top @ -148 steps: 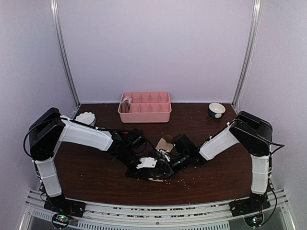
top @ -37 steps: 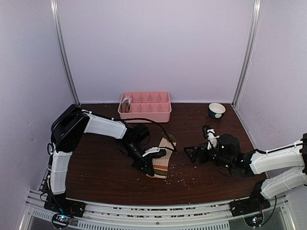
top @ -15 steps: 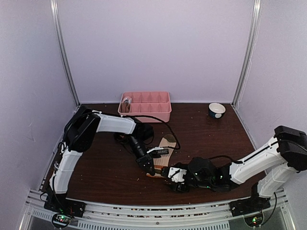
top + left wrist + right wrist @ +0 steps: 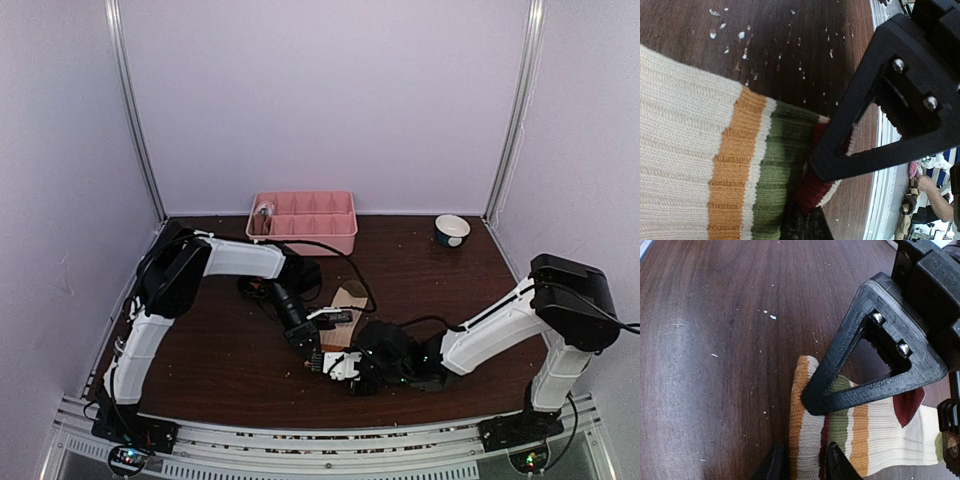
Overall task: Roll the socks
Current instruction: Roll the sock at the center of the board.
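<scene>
A cream sock (image 4: 347, 298) with orange, green and dark red stripes lies flat at the table's middle, its near end folded over. In the left wrist view this striped sock (image 4: 700, 150) fills the left side, and my left gripper (image 4: 808, 199) is shut on its dark red rolled edge. My left gripper (image 4: 316, 350) and right gripper (image 4: 342, 366) meet at that near end. In the right wrist view the folded end of the sock (image 4: 810, 440) sits between the fingers of my right gripper (image 4: 805, 437), which presses on it. No other sock can be made out.
A pink compartment tray (image 4: 302, 235) stands at the back centre with a small thing in its left corner. A small bowl (image 4: 452, 230) sits at the back right. Pale crumbs are scattered on the dark wood around the sock.
My right arm has swung in from the right side to the sock's near end, and its jaws have closed from wide open onto the fold. My left gripper has stayed on the sock.
</scene>
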`<action>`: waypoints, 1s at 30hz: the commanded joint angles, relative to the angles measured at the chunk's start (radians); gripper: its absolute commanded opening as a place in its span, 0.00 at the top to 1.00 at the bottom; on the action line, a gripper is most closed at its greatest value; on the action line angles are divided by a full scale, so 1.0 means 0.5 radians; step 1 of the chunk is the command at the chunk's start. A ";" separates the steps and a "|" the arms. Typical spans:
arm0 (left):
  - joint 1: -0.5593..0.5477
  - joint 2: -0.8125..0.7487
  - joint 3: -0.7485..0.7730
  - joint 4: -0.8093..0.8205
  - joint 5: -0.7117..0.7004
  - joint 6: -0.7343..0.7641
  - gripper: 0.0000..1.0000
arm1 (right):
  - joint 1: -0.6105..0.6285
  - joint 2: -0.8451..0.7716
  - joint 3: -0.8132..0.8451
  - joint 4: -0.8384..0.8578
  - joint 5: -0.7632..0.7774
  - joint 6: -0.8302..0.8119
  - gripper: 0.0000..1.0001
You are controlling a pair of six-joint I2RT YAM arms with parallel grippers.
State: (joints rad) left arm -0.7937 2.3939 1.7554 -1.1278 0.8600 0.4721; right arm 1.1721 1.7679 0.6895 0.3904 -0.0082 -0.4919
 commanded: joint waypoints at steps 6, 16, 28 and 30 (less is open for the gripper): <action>0.017 0.208 -0.099 0.036 -0.688 0.032 1.00 | -0.038 0.059 0.046 -0.121 -0.112 0.074 0.99; 0.016 0.211 -0.114 0.056 -0.749 0.030 1.00 | -0.038 0.012 0.071 -0.127 -0.204 0.355 0.78; 0.013 0.207 -0.108 0.056 -0.772 0.031 1.00 | -0.037 -0.067 0.048 -0.042 -0.297 0.472 0.81; 0.013 0.205 -0.110 0.056 -0.775 0.033 1.00 | -0.042 -0.074 0.045 -0.029 -0.320 0.493 0.84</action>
State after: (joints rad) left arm -0.7937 2.3936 1.7565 -1.1313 0.8513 0.4728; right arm 1.1538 1.7695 0.7174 0.3485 -0.1234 -0.2829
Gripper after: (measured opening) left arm 0.008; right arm 0.187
